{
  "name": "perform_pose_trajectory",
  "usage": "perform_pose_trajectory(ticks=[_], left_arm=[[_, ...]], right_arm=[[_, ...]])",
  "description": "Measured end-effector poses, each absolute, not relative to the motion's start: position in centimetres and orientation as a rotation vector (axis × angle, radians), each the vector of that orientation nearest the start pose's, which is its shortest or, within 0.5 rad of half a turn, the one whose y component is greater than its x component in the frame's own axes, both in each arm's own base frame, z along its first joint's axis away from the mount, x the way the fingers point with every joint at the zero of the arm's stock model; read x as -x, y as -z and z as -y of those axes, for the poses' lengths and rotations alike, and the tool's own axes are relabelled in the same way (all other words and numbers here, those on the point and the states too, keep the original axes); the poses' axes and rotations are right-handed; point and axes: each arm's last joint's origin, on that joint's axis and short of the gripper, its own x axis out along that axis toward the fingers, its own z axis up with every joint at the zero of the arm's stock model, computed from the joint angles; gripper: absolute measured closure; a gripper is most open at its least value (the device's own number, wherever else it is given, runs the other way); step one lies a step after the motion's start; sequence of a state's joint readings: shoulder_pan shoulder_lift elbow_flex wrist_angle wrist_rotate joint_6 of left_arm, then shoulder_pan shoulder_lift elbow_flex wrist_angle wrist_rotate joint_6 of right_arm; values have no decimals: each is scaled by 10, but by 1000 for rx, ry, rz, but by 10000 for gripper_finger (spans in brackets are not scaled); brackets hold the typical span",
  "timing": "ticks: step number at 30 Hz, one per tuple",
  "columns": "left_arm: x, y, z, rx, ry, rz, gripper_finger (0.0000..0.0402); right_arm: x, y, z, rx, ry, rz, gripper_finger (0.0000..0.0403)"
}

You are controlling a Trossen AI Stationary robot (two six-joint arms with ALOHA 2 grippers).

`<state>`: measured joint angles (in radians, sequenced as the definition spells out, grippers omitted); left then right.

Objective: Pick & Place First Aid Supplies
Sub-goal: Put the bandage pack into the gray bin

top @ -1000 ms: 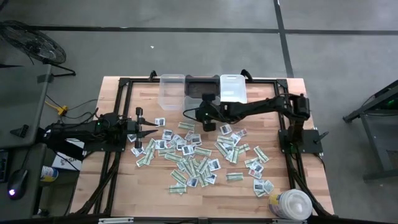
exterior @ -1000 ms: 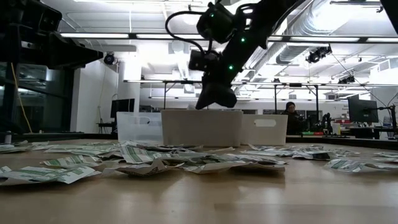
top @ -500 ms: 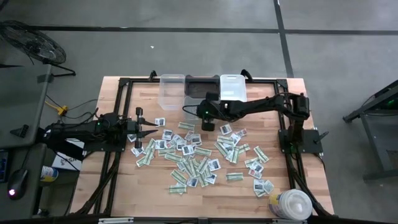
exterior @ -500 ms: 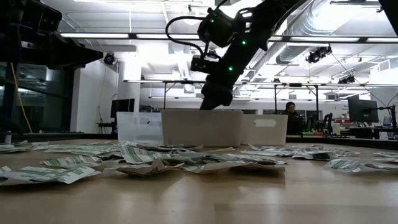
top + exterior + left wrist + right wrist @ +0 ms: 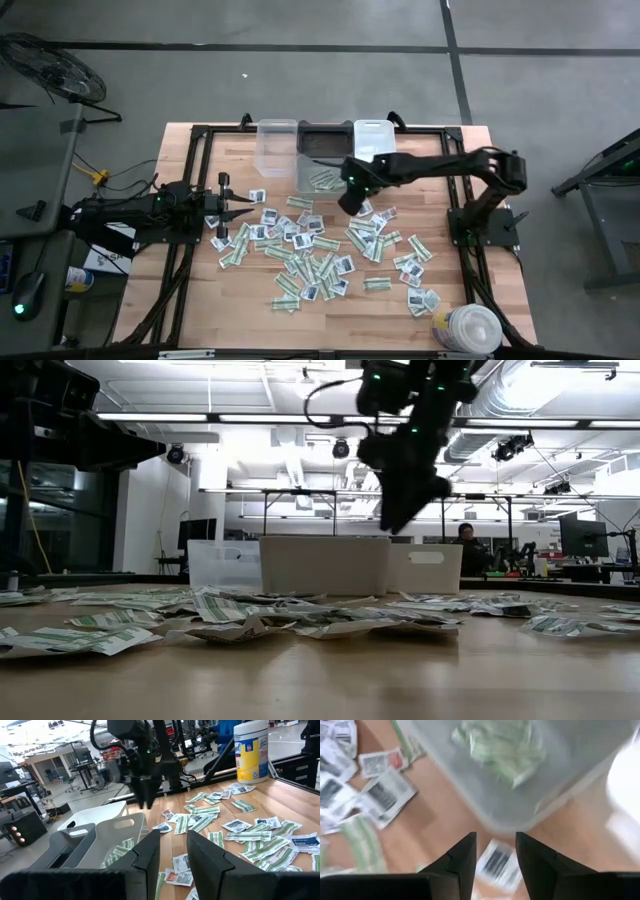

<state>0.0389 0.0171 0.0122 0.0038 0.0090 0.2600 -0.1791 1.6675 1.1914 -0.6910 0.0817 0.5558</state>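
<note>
On the wooden bench (image 5: 200, 300) the first aid supplies (image 5: 310, 250) lie scattered in a loose spread across its middle: narrow green-and-white strips mixed with squarish white packets bearing dark print. More green-and-white strips (image 5: 322, 180) lie inside the grey bin in front of the dark bin (image 5: 318, 140), which stands at the far edge between a clear bin (image 5: 276, 147) and a white bin (image 5: 374, 141).

The right gripper (image 5: 349, 203) hangs above the bench just beside the near edge of the grey bin, over the far fringe of the scattered packets. Its two dark fingers (image 5: 461, 859) stand apart with nothing between them; bare wood and a printed white packet (image 5: 496, 864) show through the gap in the right wrist view.

The left gripper (image 5: 243, 211) is held raised at the left edge of the spread. Its fingers (image 5: 151, 851) are parted by a narrow gap and hold nothing.

A round white tub (image 5: 468, 329) stands at the near right corner of the bench. In the low view a person (image 5: 466, 538) sits in the room far behind the bins.
</note>
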Motion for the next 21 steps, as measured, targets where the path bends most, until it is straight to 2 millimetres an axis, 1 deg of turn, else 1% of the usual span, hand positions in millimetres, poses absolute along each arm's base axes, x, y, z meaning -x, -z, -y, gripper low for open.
perform_pose_trajectory(ticks=[3, 7, 11, 14, 17, 21], left_arm=[[-98, -167, -4, -260, -30, -5, 305], [-98, -167, -4, -260, -29, -5, 305], [-98, -167, -4, -260, -30, -5, 305], [-98, -167, -4, -260, -29, -5, 305], [-98, -167, -4, -260, -30, -5, 305], [-98, -167, -4, -260, -30, -5, 305]], right_arm=[[-307, -209, 55, -704, 576, -1038, 272], [-282, -192, 41, -861, 580, -958, 272], [-256, -180, 25, -952, 613, -893, 272], [-239, -170, 16, -1004, 661, -876, 272], [-228, -161, 8, -1058, 677, -861, 272], [-220, -153, -2, -1135, 697, -832, 272]])
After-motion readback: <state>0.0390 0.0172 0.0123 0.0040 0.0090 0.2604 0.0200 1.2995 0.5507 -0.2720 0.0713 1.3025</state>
